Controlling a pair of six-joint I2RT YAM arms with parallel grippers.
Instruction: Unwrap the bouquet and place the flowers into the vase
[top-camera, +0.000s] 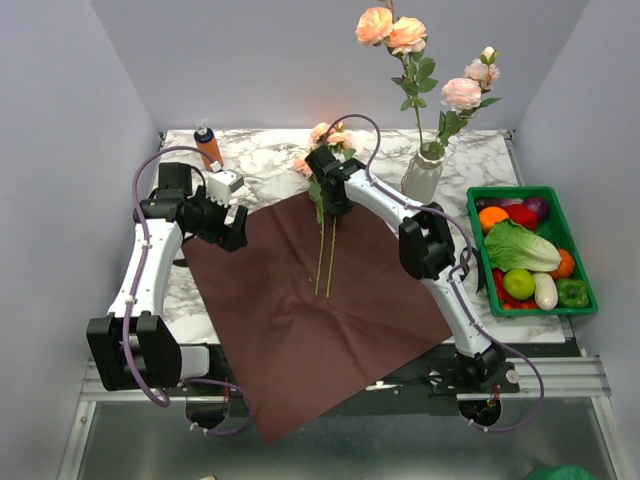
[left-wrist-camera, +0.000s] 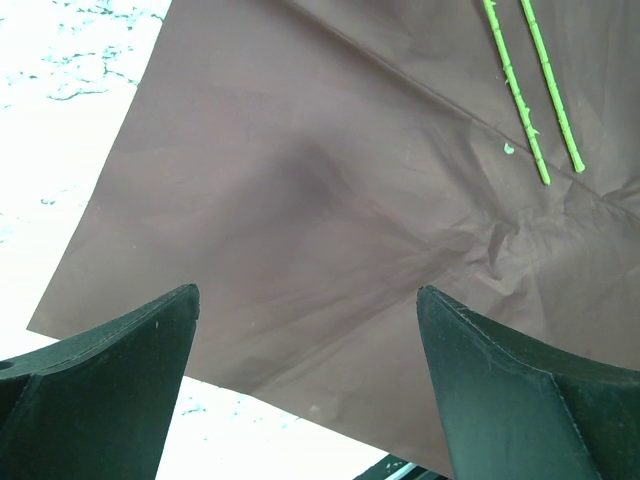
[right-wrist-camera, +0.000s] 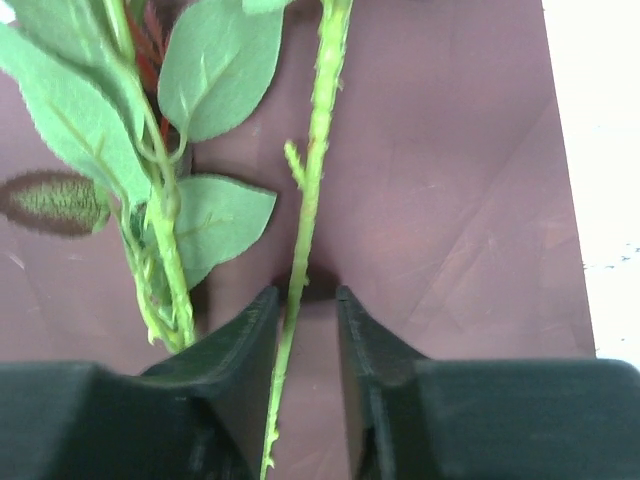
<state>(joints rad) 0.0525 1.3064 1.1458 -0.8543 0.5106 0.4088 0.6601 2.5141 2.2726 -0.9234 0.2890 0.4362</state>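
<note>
One rose stem (right-wrist-camera: 318, 120) lying on the red paper (top-camera: 300, 330) is straddled, not pinched, by narrowly parted fingers (right-wrist-camera: 235, 350) of the right gripper (right-wrist-camera: 307, 295); the left gripper (left-wrist-camera: 307, 292) is held wide open; other roses (top-camera: 405, 35) are seen in the vase (top-camera: 422, 178).

Pale lavender-grey walls (top-camera: 300, 60) on three sides, white grey-veined marble counter (top-camera: 270, 160), silver metal rail (top-camera: 560, 375) at near edge, even light
</note>
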